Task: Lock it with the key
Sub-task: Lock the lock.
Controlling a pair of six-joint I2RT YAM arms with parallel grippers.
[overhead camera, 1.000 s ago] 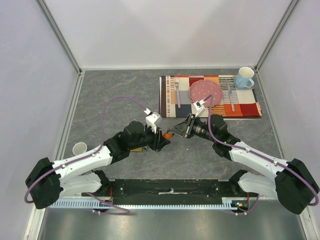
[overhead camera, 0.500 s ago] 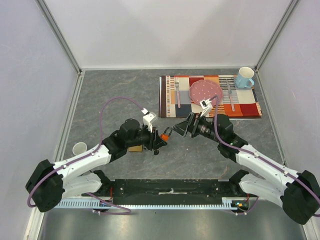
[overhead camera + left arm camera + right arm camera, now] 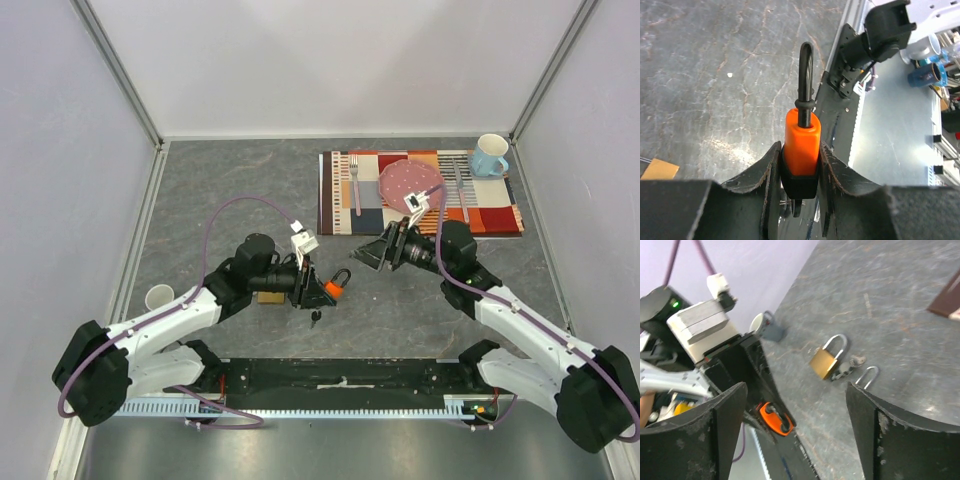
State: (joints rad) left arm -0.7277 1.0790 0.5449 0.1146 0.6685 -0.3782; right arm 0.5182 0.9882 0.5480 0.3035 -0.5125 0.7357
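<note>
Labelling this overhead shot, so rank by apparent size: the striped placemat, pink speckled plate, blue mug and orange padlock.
Largest to smallest: striped placemat, pink speckled plate, blue mug, orange padlock.

Far left, the table [image 3: 230,180] lies bare — wide room to pass. Far right, placemat [image 3: 500,215], plate [image 3: 400,178] and mug [image 3: 488,156] crowd it. Mid-table, only a narrow gap parts the left gripper [image 3: 328,292], clamping the orange padlock [image 3: 801,142], from the right gripper [image 3: 370,255] — a grey mug [image 3: 158,297] stands near left.

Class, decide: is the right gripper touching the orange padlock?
Apart. The top external view shows bare table between the right gripper and the orange padlock, which the left gripper clamps.
</note>
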